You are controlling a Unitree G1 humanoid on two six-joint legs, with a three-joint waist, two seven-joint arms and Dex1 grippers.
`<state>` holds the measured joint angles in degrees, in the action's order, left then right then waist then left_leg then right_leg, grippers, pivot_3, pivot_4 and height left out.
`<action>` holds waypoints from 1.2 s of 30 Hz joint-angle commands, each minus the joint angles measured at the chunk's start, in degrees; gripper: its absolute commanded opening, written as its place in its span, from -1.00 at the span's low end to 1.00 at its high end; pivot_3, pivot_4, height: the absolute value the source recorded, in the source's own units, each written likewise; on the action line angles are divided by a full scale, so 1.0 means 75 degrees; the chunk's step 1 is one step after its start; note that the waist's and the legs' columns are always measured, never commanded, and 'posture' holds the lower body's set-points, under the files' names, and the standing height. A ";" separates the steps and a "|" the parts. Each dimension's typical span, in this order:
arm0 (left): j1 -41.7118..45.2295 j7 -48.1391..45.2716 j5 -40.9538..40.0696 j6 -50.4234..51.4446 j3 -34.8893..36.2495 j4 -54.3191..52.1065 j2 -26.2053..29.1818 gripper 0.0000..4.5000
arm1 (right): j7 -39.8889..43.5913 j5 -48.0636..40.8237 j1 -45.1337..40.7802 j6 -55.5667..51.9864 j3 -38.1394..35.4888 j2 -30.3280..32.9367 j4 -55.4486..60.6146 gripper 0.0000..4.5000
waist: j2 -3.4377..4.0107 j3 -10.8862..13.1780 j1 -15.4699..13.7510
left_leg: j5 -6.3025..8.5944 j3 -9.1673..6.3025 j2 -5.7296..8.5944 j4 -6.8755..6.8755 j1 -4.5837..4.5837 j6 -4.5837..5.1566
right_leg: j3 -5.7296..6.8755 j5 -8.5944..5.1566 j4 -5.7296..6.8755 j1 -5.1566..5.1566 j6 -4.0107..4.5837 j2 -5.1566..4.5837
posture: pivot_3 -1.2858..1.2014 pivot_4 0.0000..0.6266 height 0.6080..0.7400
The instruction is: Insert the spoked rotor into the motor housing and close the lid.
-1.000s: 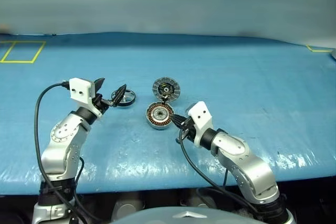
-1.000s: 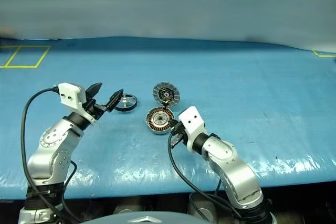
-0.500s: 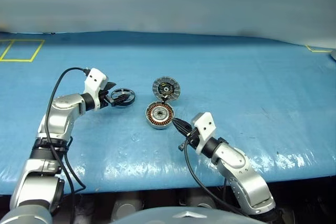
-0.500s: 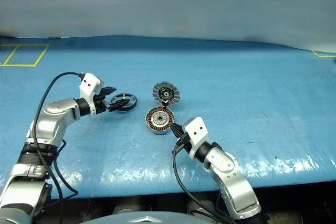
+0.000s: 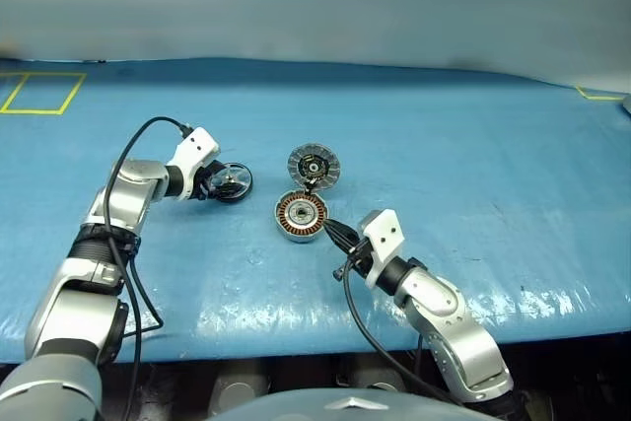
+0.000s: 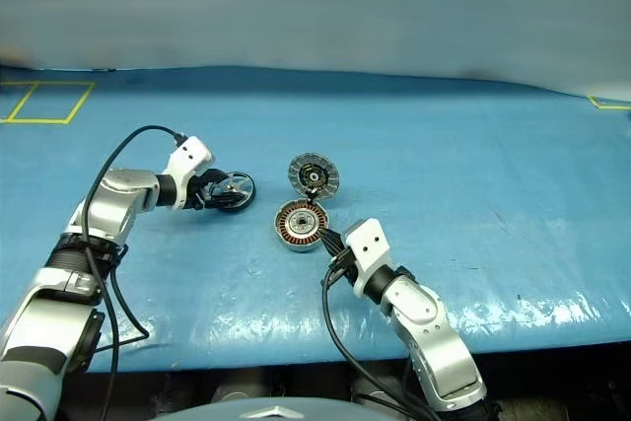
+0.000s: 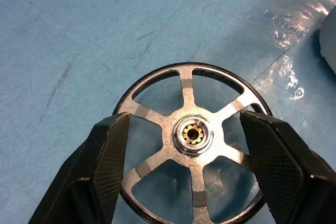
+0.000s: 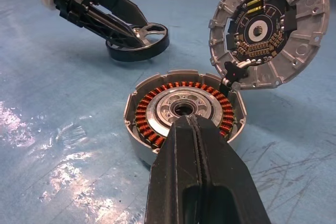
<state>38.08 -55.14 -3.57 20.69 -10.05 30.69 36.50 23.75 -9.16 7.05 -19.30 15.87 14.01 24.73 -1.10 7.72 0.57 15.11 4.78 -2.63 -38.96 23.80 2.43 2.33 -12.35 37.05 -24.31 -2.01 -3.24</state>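
Left pincer now lower, open astride spoked rotor rim; right pincer closed.

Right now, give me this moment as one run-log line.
left gripper: open, straddling spoked rotor on mat | right gripper: shut, at motor housing | lid: open, upright

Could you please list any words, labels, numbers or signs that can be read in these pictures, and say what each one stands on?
No readable text anywhere.
The lid: its inner face carries small gold and yellow parts, but no legible lettering.
The motor housing: no markings to read.
The spoked rotor: bare metal, no lettering.
The blue table cover: yellow taped outlines at its far corners, marks only, no words.
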 commanded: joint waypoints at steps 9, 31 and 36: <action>0.0203 -0.0379 0.0491 -0.0142 -0.0143 0.0146 0.0126 0.32 | -0.0088 0.0106 -0.0022 0.0157 0.0031 -0.0101 0.0039 -1.00 | -0.0001 0.0000 0.0006 | 0.0002 0.0002 -0.0001 -0.0014 -0.0001 0.0003 | -0.0005 0.0002 0.0018 -0.0002 0.0001 -0.0001 | 0.03 -0.52 1.00; -0.0545 -0.1875 -0.0091 0.0683 0.0134 -0.2988 0.1431 -0.42 | 0.0068 0.0095 0.0201 0.0611 -0.0112 0.0019 -0.0121 -1.00 | -0.0011 0.0009 -0.0002 | -0.0010 0.0004 -0.0012 -0.0033 -0.0005 0.0001 | -0.0017 -0.0022 0.0100 -0.0028 0.0003 -0.0024 | 0.03 -0.52 1.00; -0.0602 -0.2344 -0.0579 0.1134 -0.0033 -0.3987 0.1415 -0.42 | 0.0181 0.0086 0.0334 0.0927 -0.0094 0.0070 -0.0225 -1.00 | -0.0011 0.0009 0.0001 | -0.0007 0.0002 -0.0012 -0.0033 -0.0005 0.0006 | -0.0022 -0.0025 0.0099 -0.0025 -0.0003 -0.0032 | 0.03 -0.52 1.00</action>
<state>33.30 -71.59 -6.12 28.21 -10.68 4.13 46.82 24.44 -8.12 9.49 -14.68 15.62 14.41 22.55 -1.18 7.78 0.58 15.05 4.80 -2.71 -39.21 23.77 2.47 2.16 -12.55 37.79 -24.50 -2.06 -3.46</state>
